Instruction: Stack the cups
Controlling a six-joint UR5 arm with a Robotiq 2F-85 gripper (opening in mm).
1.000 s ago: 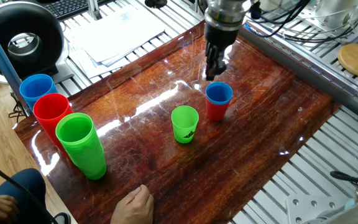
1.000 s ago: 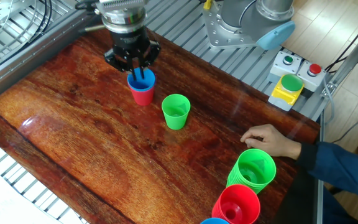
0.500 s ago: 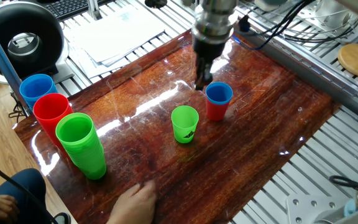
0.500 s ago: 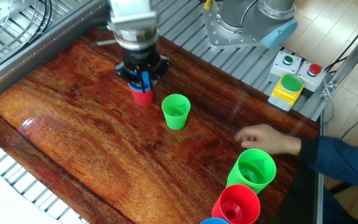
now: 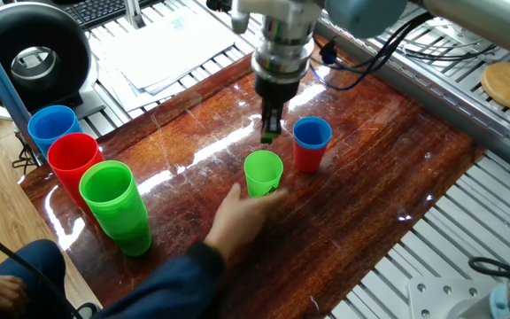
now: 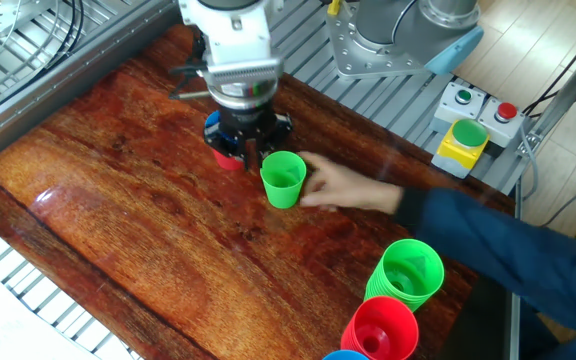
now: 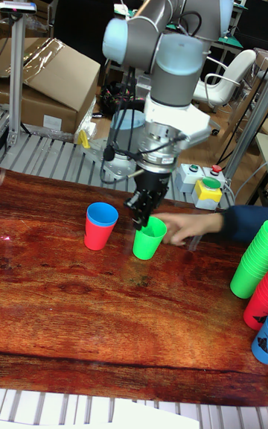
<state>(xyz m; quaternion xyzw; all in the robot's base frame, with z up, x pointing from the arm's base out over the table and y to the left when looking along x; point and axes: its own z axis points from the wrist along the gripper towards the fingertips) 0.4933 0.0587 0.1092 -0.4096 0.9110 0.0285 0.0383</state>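
Observation:
The blue cup (image 5: 312, 132) sits nested in the red cup (image 5: 306, 160); in the tall fixed view this pair (image 7: 100, 225) stands left of the green one. The light green cup (image 5: 263, 172) stands upright just beside it, also seen in the other fixed view (image 6: 284, 180) and the tall fixed view (image 7: 149, 239). My gripper (image 5: 272, 131) hangs fingers down between the two, close above the green cup's far rim, slightly open and holding nothing. In the other fixed view the gripper (image 6: 251, 152) hides most of the red cup (image 6: 226, 159).
A person's hand (image 5: 243, 215) reaches across the table and touches the green cup; the same hand (image 6: 353, 189) comes in from the right. Tall cup stacks in blue (image 5: 51, 125), red (image 5: 73, 156) and green (image 5: 114, 206) stand at the left table end.
My gripper has moved away from the blue and red cups toward the green cup. The person's hand has reached in from the table edge to the green cup.

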